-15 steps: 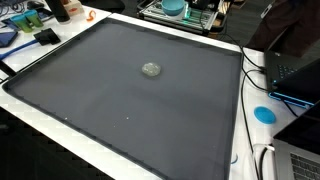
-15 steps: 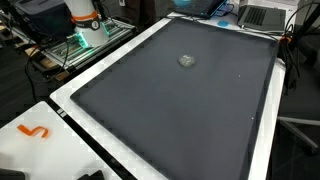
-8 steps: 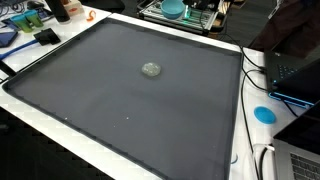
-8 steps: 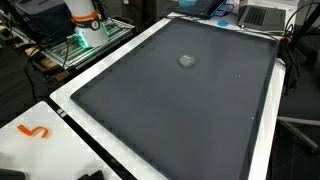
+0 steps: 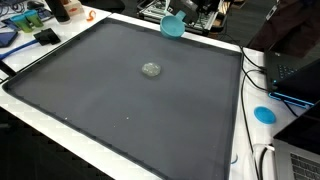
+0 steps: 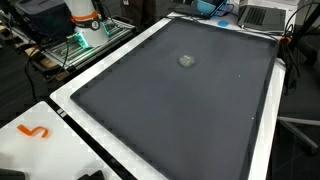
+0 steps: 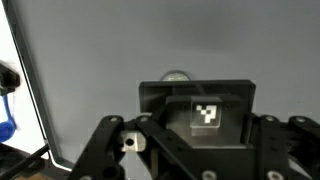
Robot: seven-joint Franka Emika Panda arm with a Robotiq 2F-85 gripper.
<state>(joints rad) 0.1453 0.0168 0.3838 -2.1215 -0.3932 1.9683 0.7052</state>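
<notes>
A small clear, roundish object (image 5: 151, 69) (image 6: 186, 60) lies alone on the large dark grey mat (image 5: 110, 110) (image 6: 170, 110), towards its far half. In the wrist view the same object (image 7: 177, 76) peeks out just above a black block (image 7: 196, 105) with a white marker that covers my gripper (image 7: 196, 118). The gripper's linkage arms stand spread wide on both sides of the block; its fingertips are hidden. It hovers apart from the object. A teal round thing (image 5: 174, 26) (image 6: 205, 8) hangs over the mat's far edge in both exterior views.
The mat lies on a white table (image 5: 240, 150) (image 6: 60, 150). An orange hook (image 6: 34, 131) lies on a separate white table. A blue disc (image 5: 264, 114), cables and laptops (image 5: 295, 160) sit along one side. A metal rack (image 6: 80, 45) stands beside the table.
The teal round thing has come down from behind the far edge to over the mat's rim. The clear object has not moved.
</notes>
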